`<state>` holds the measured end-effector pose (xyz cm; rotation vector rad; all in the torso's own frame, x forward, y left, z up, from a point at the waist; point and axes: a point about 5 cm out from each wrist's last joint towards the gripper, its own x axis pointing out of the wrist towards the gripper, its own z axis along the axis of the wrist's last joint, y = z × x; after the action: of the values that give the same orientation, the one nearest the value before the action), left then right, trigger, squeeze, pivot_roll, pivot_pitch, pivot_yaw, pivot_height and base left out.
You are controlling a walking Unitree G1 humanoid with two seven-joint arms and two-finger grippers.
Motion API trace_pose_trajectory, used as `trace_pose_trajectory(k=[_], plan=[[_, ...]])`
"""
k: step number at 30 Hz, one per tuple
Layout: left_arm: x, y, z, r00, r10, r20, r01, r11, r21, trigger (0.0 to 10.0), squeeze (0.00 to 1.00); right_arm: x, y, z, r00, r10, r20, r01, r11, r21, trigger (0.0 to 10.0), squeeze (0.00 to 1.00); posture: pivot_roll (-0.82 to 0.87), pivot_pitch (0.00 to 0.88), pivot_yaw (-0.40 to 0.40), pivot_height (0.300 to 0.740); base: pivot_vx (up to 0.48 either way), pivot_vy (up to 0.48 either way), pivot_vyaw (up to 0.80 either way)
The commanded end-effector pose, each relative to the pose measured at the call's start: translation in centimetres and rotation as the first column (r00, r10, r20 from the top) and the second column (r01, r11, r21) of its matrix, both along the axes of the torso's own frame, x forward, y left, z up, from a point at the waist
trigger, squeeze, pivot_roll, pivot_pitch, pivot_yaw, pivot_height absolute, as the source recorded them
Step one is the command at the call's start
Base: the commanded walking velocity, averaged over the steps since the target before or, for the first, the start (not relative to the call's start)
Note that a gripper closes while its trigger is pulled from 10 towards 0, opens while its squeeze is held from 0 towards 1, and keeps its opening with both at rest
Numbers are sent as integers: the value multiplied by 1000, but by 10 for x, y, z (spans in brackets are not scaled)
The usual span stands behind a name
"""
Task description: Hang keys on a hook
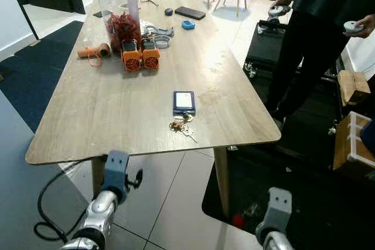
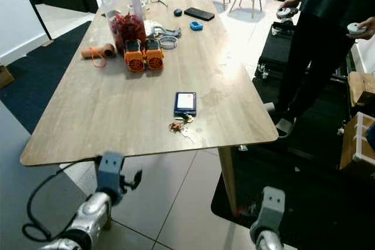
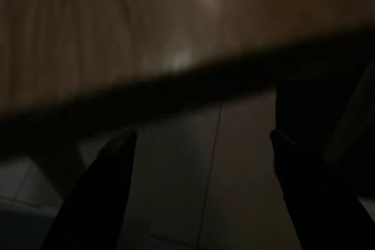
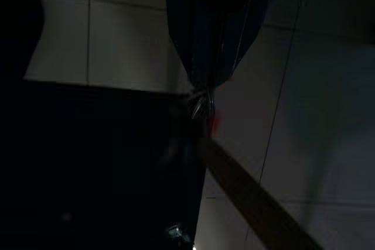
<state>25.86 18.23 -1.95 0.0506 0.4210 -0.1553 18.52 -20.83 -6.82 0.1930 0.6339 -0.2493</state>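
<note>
A bunch of keys (image 1: 183, 126) lies on the wooden table (image 1: 105, 115) near its front edge, just in front of a small dark flat device (image 1: 184, 102). Both my arms hang low in front of the table, below its edge. The left arm (image 1: 111, 188) is left of the keys, and the right arm (image 1: 274, 212) is to their right, over a dark mat. In the dark left wrist view my left gripper (image 3: 200, 137) is open, its fingers (image 3: 102, 197) wide apart and empty, aimed at the table's underside and the tiled floor.
Further back on the table stand a red-lidded jar (image 1: 120, 10), two orange gadgets (image 1: 140, 57), a phone (image 1: 190, 12) and small items. A person (image 1: 322, 27) with controllers stands at the right. Wooden boxes (image 1: 351, 133) and a dark mat (image 1: 304, 191) are on the floor at the right.
</note>
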Motion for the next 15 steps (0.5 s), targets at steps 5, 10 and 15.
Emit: trace_pose_trajectory(k=[5,10,15], plan=[[-14,-5,-17,991,-55,-123,62,997,52,10000,0,-14,7,-13,992,31,-122,-25,999,45,10000,0,92,31,-17,740,0,0,0],[-44,-6,-40,952,-123,-279,158,982,104,10000,0,-40,20,-29,959,89,-270,-63,993,103,10000,0,87,32,-12,740,0,0,0],[-52,-3,-45,947,-101,-304,134,987,90,10000,0,-49,23,-33,942,108,-317,-75,991,114,10000,0,87,34,-14,740,0,0,0]])
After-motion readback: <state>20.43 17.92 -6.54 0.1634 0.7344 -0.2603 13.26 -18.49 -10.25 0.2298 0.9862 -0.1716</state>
